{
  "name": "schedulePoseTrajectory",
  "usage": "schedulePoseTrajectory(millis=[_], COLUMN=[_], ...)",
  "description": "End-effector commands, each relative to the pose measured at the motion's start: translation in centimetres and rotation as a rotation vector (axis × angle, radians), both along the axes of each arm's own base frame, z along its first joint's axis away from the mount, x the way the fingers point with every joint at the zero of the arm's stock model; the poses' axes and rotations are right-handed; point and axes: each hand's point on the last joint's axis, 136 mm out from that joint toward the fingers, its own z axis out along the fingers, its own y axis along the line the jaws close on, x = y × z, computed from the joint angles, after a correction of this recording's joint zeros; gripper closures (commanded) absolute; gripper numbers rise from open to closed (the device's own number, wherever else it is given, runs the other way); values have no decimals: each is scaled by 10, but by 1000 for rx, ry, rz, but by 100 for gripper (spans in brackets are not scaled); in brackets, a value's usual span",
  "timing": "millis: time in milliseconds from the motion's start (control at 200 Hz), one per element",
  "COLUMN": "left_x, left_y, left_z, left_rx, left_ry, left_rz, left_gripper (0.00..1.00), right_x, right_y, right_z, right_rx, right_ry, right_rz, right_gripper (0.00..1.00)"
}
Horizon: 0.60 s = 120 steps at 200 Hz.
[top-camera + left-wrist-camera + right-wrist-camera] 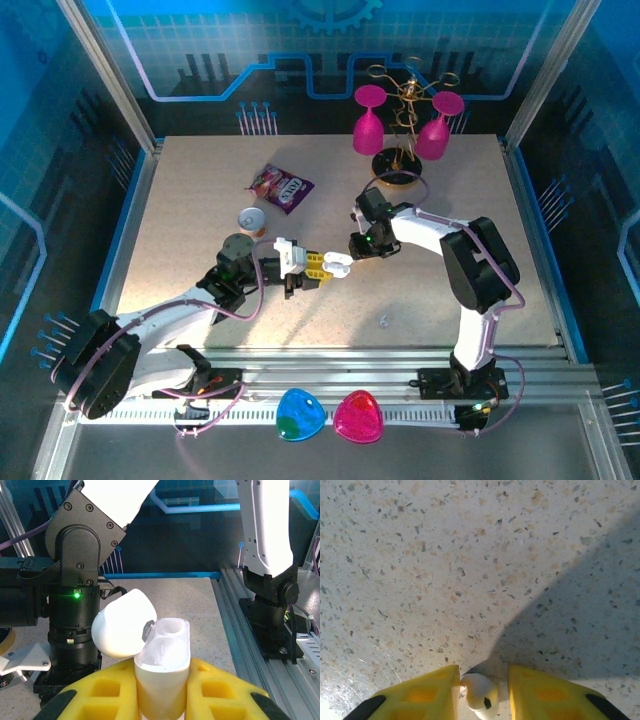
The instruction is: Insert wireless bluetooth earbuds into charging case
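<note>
Left hand [162,672] is clamped on the open-lidded charging case [163,647]. An earbud [479,691] is seen between the fingers of the right hand [483,675]; whether it is pinched cannot be told.

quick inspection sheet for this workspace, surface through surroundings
surface: speckled beige table
job's things: white charging case, lid open; two earbuds
clutter: purple snack packet, tin, rack with pink glasses, blue piece and pink piece on the front rail
grippers: left gripper shut on the charging case; right gripper straddles one earbud, grip unclear
cables: purple cables run along both arms
surroundings: blue printed walls, metal frame
</note>
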Motion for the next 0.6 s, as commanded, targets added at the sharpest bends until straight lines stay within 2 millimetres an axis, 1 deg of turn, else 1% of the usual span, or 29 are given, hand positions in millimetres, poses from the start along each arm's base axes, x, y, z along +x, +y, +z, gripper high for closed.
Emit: schedulePoseTrajectory(millis=[0,200,325,400,595], left_x=[1,1,3,5,16], left_y=[1,2,3,3,4], left_z=[4,4,2,1,-6], left_rx=[-5,-3,0,2,0], left_ry=[-27,-27,-25,-15,23], left_rz=[-4,2,13,24,69], left_gripper=[82,82,82,82,82], right_x=[-1,-2,-1,0,1], right_y=[0,1,0,-2,-11], right_z=[-3,-1,7,14,43], right_rx=[3,11,16,16,11], right_ry=[30,32,9,-19,-130], right_rz=[0,-5,-13,-20,-32], right_gripper=[71,77,78,78,78])
